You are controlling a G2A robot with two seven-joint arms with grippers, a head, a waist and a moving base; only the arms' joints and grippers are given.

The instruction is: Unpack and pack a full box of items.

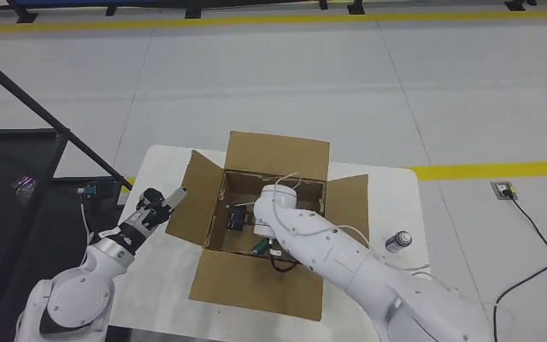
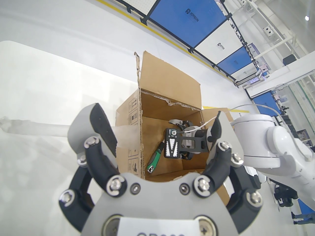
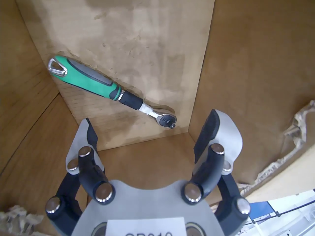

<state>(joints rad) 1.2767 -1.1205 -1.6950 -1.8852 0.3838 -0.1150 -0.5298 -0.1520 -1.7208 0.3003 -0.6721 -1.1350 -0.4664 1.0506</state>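
Note:
An open cardboard box (image 1: 278,154) stands in the middle of the white table (image 1: 385,184), all flaps folded out. On its floor lies a ratchet wrench (image 3: 98,82) with a green and grey handle, its metal head near a corner; the left wrist view shows the wrench (image 2: 155,159) too. My right gripper (image 3: 151,126) is down inside the box (image 3: 147,25), open and empty, a short way from the wrench head. My left gripper (image 2: 160,133) is open and empty outside the box (image 2: 169,84), beside its left flap; in the top view this left gripper (image 1: 158,205) hovers over the table.
A small silver can (image 1: 398,241) stands on the table to the right of the box. A black frame (image 1: 51,128) rises beside the table's left edge. Bare table surface lies around the left gripper.

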